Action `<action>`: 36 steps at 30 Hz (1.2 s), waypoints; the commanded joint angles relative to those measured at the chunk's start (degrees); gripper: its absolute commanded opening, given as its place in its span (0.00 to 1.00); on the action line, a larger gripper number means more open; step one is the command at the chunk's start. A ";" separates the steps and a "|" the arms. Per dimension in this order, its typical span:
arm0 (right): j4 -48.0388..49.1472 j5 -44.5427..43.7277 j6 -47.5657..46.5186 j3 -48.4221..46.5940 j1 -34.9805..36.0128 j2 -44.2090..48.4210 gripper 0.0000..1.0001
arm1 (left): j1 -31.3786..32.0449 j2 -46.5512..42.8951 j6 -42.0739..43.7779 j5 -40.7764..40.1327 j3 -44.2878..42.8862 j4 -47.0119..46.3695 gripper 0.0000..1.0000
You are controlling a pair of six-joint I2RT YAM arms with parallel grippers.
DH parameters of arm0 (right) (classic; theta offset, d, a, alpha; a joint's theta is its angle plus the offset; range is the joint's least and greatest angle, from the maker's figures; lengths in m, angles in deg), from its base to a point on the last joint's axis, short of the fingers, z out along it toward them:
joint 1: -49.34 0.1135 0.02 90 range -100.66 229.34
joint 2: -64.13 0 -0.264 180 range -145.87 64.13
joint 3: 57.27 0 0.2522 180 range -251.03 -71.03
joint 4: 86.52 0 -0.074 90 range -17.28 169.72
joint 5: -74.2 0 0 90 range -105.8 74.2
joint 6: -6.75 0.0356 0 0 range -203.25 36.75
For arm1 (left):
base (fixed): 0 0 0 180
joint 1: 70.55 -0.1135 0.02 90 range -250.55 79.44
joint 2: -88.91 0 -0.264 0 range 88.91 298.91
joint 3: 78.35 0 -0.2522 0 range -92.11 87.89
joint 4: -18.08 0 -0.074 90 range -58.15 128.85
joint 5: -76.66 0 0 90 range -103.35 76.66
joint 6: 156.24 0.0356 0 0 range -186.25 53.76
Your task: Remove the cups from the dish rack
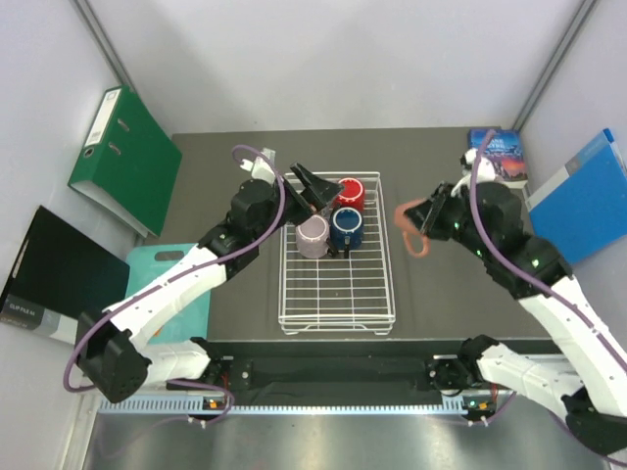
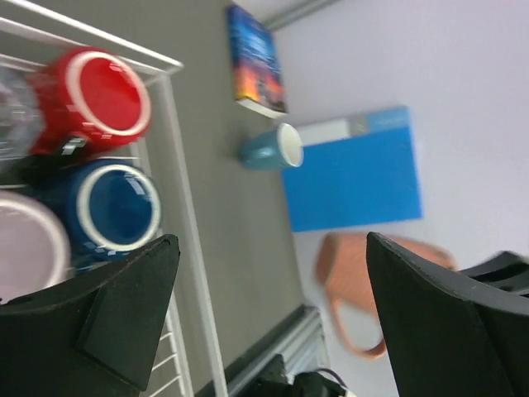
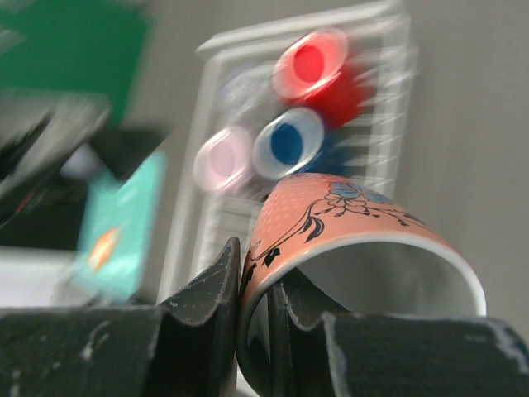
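The white wire dish rack (image 1: 338, 294) lies mid-table. In its far end stand a red mug (image 1: 351, 193), a dark blue mug (image 1: 347, 227) and a mauve-pink mug (image 1: 313, 235). My left gripper (image 1: 312, 186) hovers open and empty over the rack's far left corner. In its wrist view a clear glass tumbler (image 2: 12, 116) shows at the left edge beside the red mug (image 2: 99, 99). My right gripper (image 3: 256, 281) is shut on the rim of the salmon-orange mug (image 3: 347, 215) and holds it in the air right of the rack (image 1: 413, 227). A light blue mug (image 2: 271, 149) lies on the table near the book.
A green binder (image 1: 125, 157), a black folder (image 1: 49, 274) and a teal board (image 1: 162, 284) lie left of the mat. A book (image 1: 500, 152) and a blue folder (image 1: 588, 201) lie at the far right. The near half of the rack holds no cups.
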 commanded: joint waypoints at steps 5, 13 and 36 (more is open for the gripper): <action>-10.60 -22.14 -11.41 -6.13 -16.81 -10.94 0.00 | -0.05 -3.88 5.20 -16.67 -7.09 29.31 0.99; -4.97 -21.34 -7.56 -2.96 -20.86 -19.46 0.00 | -0.05 -6.60 7.66 -20.82 -5.87 37.23 0.99; -9.54 -23.54 24.43 -3.58 -31.67 -32.30 0.00 | -0.05 -7.49 -2.09 -33.47 -4.72 51.73 0.99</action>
